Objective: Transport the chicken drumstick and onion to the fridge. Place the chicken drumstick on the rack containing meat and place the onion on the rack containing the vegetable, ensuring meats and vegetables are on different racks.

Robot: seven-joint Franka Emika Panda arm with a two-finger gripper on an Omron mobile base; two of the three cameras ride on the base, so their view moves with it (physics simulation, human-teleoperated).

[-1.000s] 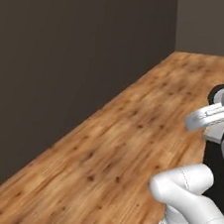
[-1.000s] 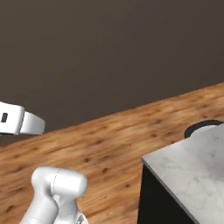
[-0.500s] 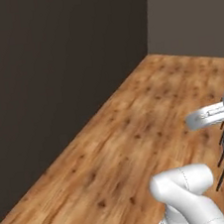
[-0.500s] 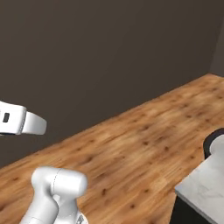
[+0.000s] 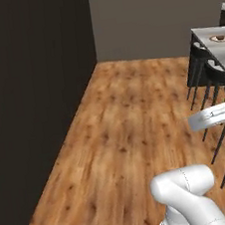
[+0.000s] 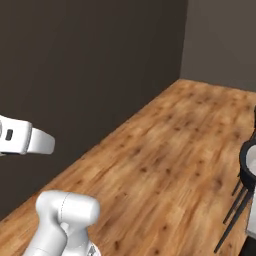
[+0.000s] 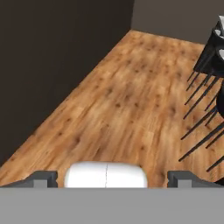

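Note:
The chicken drumstick, the onion and the fridge are out of view. In the hand view my gripper (image 7: 112,177) points down at bare wooden floor. Its two dark fingertips (image 7: 43,177) stand far apart at the bottom edge, so it is open, with nothing held between them. My white arm (image 5: 186,191) rises at the lower right of the left base view and at the lower left of the right base view (image 6: 64,220), with the hand carried high over the floor.
A tall dark wall (image 5: 32,95) runs along the left of the wooden floor (image 5: 131,122). A grey wall (image 5: 142,15) closes the far end. At the right stands a table (image 5: 209,35) with dark thin-legged chairs (image 7: 205,109), one of them close by (image 6: 246,165).
The whole picture has shifted, so the base has moved. The room corner and the table with chairs have come into view, and the marble counter has almost left the right base view. The arm's pose is unchanged.

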